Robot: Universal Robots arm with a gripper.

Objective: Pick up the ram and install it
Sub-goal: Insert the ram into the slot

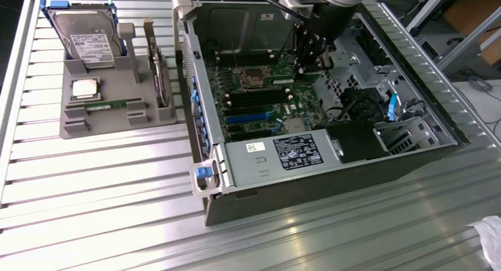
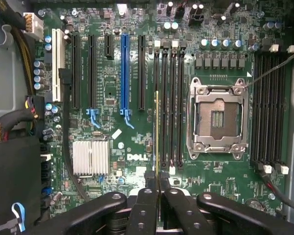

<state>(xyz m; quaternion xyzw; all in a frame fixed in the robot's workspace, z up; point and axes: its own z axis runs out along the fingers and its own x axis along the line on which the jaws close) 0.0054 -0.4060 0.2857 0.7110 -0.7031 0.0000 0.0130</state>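
The ram [image 2: 157, 127] appears edge-on in the wrist view as a thin green-and-gold strip, with my gripper [image 2: 157, 178] shut on it between the two black fingertips [image 2: 148, 177]. It hangs just over the row of black memory slots [image 2: 172, 98] beside the open silver processor socket [image 2: 217, 117], in line with the outermost slot. Whether it touches that slot I cannot tell. From outside, my gripper [image 1: 308, 57] reaches down into the open computer case [image 1: 313, 177] above the green motherboard [image 1: 266, 101].
A grey holder [image 1: 86, 127] at the exterior view's left carries a hard drive [image 1: 90, 39], a square silver processor chip [image 1: 84, 88] and a green board strip [image 1: 105, 105]. More memory slots [image 2: 267, 107], a blue expansion slot [image 2: 124, 68], a heatsink [image 2: 90, 157] and black cables [image 2: 10, 122] surround the work area.
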